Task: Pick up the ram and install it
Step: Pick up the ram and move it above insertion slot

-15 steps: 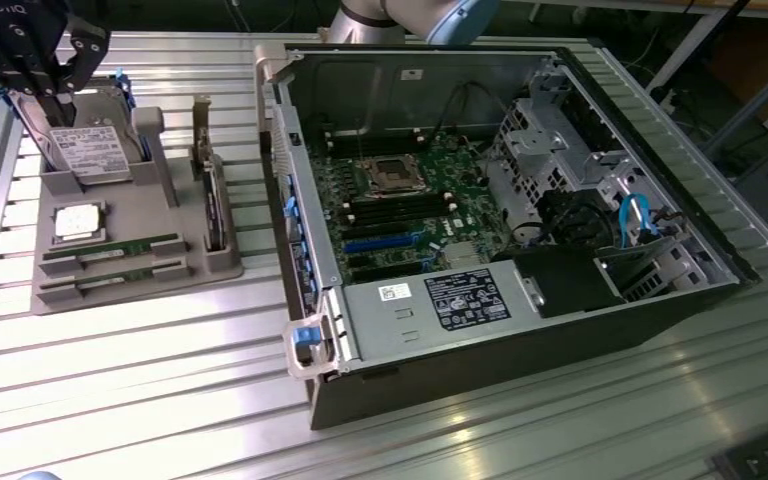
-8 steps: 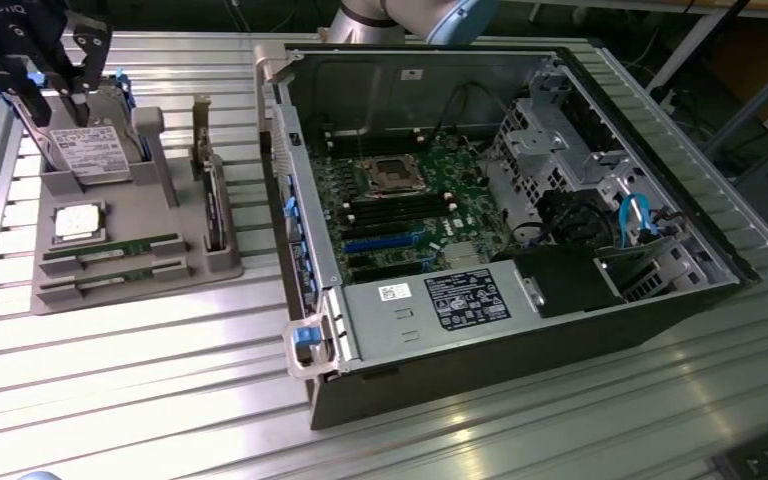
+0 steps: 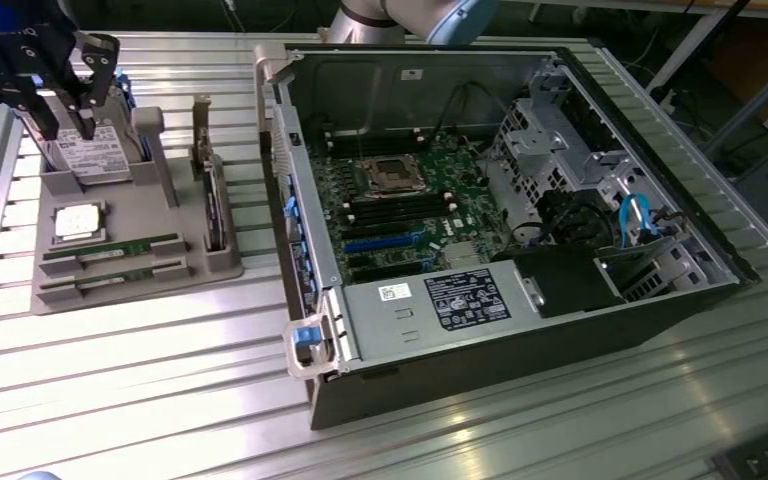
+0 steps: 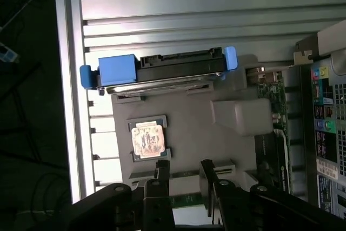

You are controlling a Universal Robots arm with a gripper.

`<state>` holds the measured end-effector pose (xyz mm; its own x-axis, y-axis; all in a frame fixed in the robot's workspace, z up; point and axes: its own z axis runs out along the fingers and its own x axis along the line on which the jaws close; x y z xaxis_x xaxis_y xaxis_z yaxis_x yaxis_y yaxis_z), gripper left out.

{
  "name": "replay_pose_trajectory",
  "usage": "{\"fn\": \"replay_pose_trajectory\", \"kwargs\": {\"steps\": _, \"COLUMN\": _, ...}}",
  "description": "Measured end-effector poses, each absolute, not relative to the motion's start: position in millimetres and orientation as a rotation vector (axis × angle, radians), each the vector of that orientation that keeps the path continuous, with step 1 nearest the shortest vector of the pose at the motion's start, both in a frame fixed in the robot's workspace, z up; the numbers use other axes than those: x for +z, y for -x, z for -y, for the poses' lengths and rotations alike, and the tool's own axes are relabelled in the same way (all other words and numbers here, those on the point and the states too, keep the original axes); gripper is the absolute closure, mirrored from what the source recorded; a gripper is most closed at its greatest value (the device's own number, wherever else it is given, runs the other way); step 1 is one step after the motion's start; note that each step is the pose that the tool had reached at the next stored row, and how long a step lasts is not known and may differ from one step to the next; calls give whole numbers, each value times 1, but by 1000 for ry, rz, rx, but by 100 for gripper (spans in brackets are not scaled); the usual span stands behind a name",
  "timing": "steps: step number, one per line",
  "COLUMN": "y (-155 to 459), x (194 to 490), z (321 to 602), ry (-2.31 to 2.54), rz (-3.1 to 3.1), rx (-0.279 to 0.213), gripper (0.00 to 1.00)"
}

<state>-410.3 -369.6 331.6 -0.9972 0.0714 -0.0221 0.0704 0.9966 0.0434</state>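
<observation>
Green and thin, the ram [image 3: 113,247] lies slotted in the grey holder [image 3: 131,300], just beside its twin [image 3: 107,280]. I judge a skewed descent could catch both sticks or a slot wall. My hand [image 3: 67,112] hangs spread and empty over the holder. The counter [image 3: 157,380] between the holder and the open case [image 3: 518,365] gives freer room.
</observation>
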Motion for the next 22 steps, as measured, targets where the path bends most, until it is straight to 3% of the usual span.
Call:
{"fn": "replay_pose_trajectory", "kwargs": {"steps": 10, "y": 410, "x": 327, "z": 370, "ry": 46, "rz": -3119, "rx": 63, "gripper": 64}}
{"fn": "replay_pose_trajectory", "kwargs": {"steps": 22, "y": 410, "x": 324, "z": 370, "ry": 614, "rz": -3066, "rx": 57, "gripper": 64}}
